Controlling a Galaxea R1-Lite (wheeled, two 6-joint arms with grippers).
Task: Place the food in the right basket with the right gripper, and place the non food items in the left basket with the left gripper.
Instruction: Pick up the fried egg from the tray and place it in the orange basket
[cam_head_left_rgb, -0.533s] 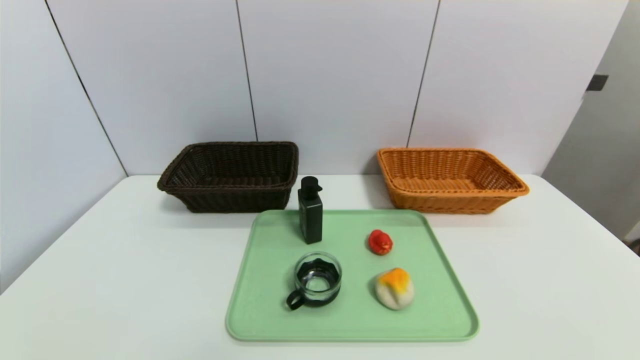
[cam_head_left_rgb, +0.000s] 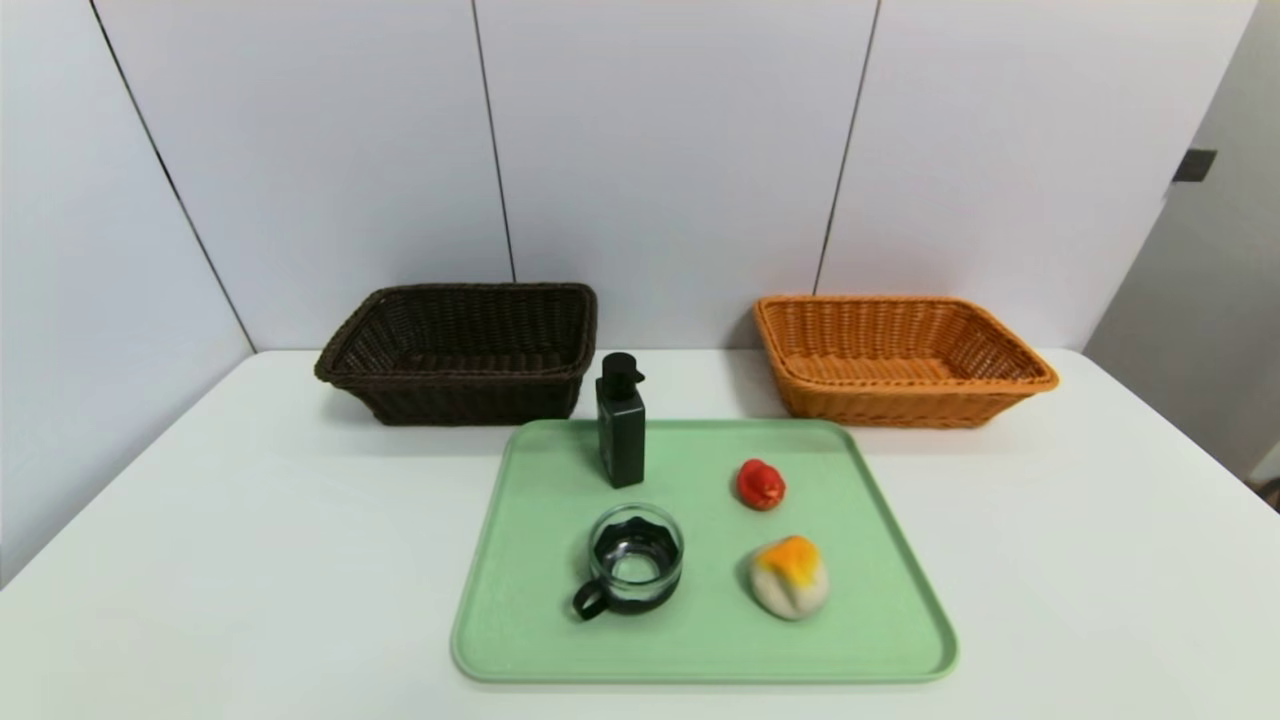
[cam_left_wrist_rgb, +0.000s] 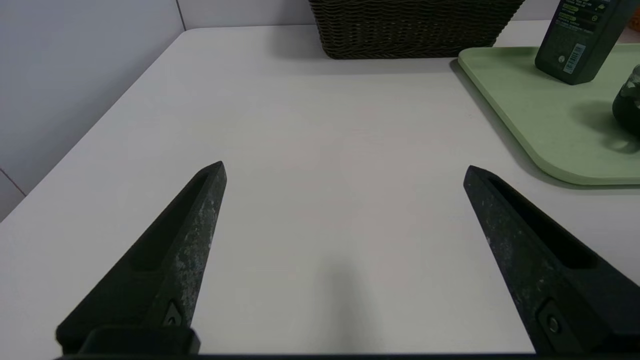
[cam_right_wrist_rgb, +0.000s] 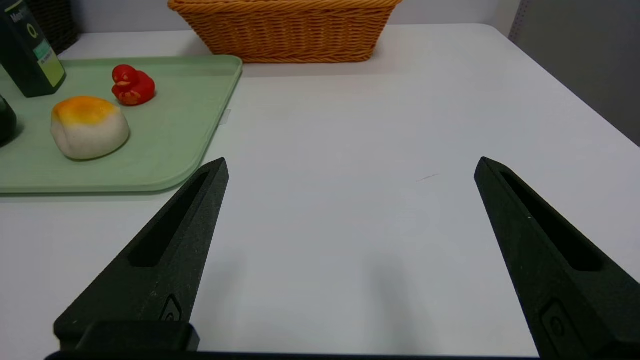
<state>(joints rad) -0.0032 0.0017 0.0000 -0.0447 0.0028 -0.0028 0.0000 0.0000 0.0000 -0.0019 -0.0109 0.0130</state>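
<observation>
Both my sets of fingers are spread wide and holding nothing, left gripper (cam_left_wrist_rgb: 345, 167) and right gripper (cam_right_wrist_rgb: 352, 160) each above the tabletop (cam_head_left_rgb: 250, 560), beside the green tray (cam_head_left_rgb: 540, 650). On it, the bun (cam_head_left_rgb: 790, 578) looks light and soft: I'd cup its sides gently. The red duck (cam_head_left_rgb: 761, 485), probably rubbery and small, wants a pinch around the body. Now the glass cup (cam_head_left_rgb: 636, 560), maybe slippery and breakable: light pressure, rim or handle. And the dark bottle (cam_head_left_rgb: 622, 430), upright, likely stiff and heaviest: I'd take its flat sides, below the cap.
</observation>
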